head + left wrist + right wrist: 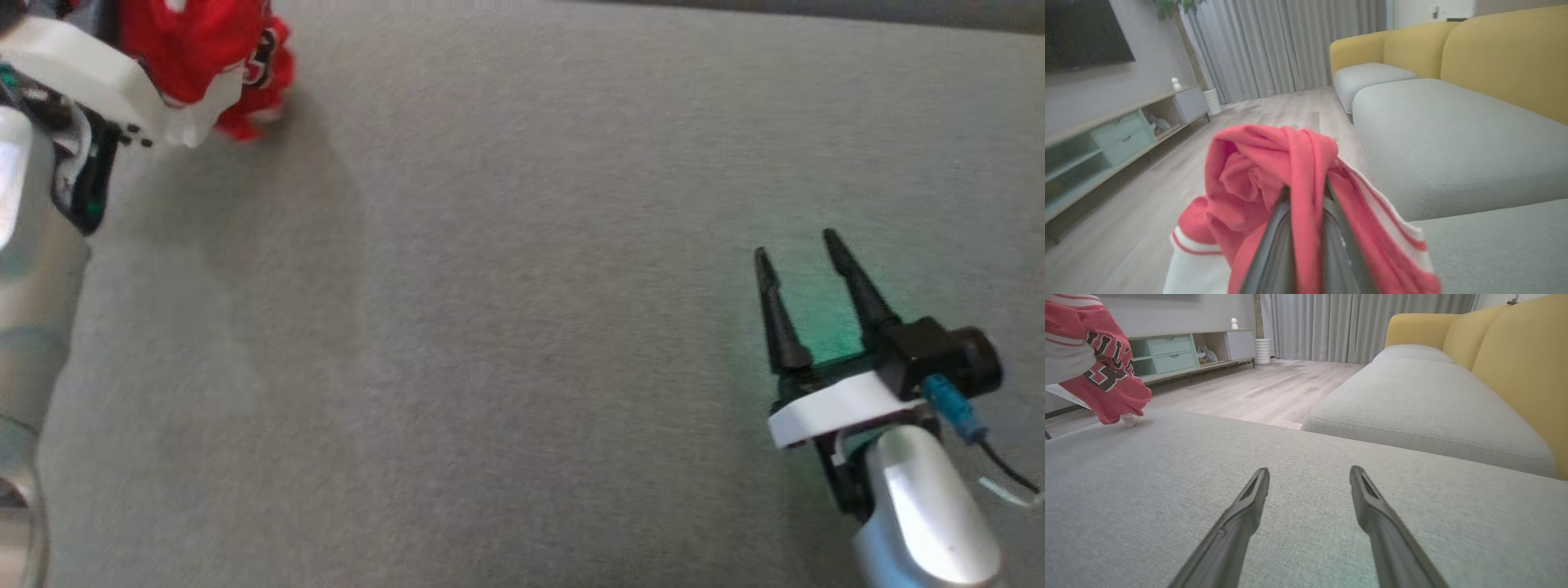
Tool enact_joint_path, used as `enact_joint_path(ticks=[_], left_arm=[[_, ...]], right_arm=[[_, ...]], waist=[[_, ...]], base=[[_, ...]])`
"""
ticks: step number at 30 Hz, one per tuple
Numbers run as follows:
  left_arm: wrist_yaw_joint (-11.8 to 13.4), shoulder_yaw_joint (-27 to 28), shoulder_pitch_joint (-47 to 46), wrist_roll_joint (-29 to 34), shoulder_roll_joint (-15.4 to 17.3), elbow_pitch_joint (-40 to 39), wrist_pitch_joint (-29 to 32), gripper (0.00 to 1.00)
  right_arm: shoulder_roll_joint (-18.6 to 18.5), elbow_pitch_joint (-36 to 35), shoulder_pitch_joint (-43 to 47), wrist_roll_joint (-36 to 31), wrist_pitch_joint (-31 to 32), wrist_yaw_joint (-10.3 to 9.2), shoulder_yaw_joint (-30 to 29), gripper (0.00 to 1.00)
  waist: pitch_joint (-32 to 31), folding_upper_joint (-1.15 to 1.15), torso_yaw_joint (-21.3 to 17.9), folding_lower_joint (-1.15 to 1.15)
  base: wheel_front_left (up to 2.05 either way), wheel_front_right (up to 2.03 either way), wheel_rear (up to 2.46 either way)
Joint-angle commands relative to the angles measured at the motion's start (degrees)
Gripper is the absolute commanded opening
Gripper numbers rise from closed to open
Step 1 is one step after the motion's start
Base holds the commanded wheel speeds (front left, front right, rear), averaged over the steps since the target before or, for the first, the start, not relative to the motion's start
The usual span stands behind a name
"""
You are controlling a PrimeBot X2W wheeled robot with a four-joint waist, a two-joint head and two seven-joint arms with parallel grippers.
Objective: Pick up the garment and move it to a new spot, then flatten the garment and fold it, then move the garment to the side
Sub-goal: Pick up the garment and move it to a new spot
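Nearest, at the right, the right tool (798,249) stands wide and empty, low over the grey sofa cushion (522,343). Bare cushion stretches from it to the far left corner. There the left tool (1306,196) is clamped narrow on a fold of the red garment (196,49), which hangs bunched from it, its low end at or just above the cushion. The garment is well apart from the right tool, so the left arm alone must carry it, likely rightward and nearer.
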Motion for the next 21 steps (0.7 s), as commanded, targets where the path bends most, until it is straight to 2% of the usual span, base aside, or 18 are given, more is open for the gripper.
enact_joint_path(ticks=[1, 5, 6, 12, 16, 21], left_arm=[[0.10, -0.89, -4.51, 0.84, 4.11, -3.35, -0.64, 0.00], [0.10, -5.76, -5.82, 0.34, 5.20, -7.12, 0.14, 0.00], [0.10, -5.76, -5.82, 0.34, 5.20, -7.12, 0.14, 0.00], [0.10, -8.71, -6.54, -3.99, 5.38, -13.40, 2.02, 0.00], [0.10, -9.04, -4.53, -7.36, 4.66, -16.72, 3.75, 0.00], [0.90, -10.32, 3.03, -9.99, 2.24, -16.83, 4.05, 0.00]], right_arm=[[1.12, -1.52, 0.98, 1.11, 0.04, -0.04, 1.72, 1.00], [2.25, -0.74, 2.90, 2.68, 0.04, -0.04, 3.81, 1.00], [2.25, -0.74, 2.90, 2.68, 0.04, -0.04, 3.81, 1.00], [2.77, -0.62, 4.18, 4.67, 0.04, -0.04, 6.87, 1.00], [2.81, -1.39, 3.92, 6.75, 0.04, -0.04, 8.71, 1.00], [2.82, -1.41, 3.99, 7.72, 0.04, -0.04, 9.86, 1.00]], waist=[[-5.52, 0.00, -6.38, 0.00], [-9.14, 0.00, -11.82, 0.00], [-9.14, 0.00, -11.82, 0.00], [-11.85, 0.00, -19.60, 0.00], [-11.47, 0.00, -24.00, 0.00], [-9.85, 0.00, -27.77, 0.00]], base=[[0.00, 0.00, 0.00], [0.00, 0.00, 0.00], [0.00, 0.00, 0.00], [0.00, 0.00, 0.00], [0.00, 0.00, 0.00], [0.00, 0.00, 0.00]])
